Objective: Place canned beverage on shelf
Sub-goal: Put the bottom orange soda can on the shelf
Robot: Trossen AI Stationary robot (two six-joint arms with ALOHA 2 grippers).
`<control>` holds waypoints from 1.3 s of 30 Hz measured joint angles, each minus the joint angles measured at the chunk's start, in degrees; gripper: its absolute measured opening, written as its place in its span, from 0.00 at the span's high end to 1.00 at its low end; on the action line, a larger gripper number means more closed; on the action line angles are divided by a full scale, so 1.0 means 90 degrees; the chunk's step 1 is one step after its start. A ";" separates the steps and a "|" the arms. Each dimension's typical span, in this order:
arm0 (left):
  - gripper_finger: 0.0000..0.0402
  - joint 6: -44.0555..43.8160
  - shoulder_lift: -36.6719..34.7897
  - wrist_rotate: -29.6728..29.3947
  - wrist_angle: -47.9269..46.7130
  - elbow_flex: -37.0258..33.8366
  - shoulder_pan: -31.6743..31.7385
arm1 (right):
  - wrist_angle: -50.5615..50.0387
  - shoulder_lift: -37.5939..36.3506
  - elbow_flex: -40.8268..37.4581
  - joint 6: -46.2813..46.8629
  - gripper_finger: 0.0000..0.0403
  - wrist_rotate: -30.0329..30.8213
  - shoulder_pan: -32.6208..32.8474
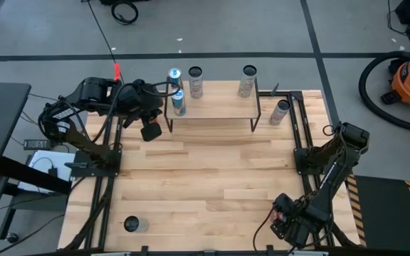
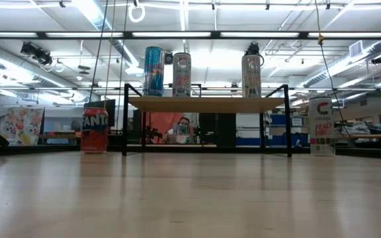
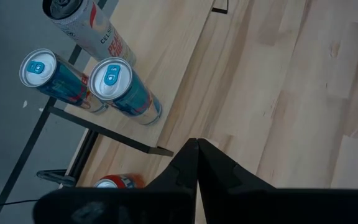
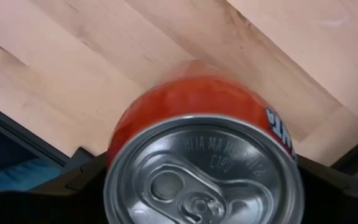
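Because the task is to set a drink on the shelf, the right end effector, at the lower right of the overhead frame, is closing, still wide, around an orange can, one finger beside each flank, well apart from the shelf at upper centre. The left end effector waits closed just off the shelf's left end, above a second orange can standing on the desk. Four cans already stand on the board, leaving bare wood toward its right. From above, the right arm hides most of the can. It is still resting on the desk. Only its lid and upper wall show at the wrist, with the label cut off.
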 joint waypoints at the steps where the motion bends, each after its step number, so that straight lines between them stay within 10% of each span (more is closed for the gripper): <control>1: 0.98 0.0000 0.0000 0.0000 0.0002 0.0000 0.0001 | 0.0000 0.0000 0.0000 0.0024 0.15 0.0044 -0.0008; 39: 0.98 0.0000 0.0000 0.0000 0.0002 0.0000 0.0001 | 0.0277 -0.0007 0.0012 -0.1003 0.26 -0.0152 -0.0621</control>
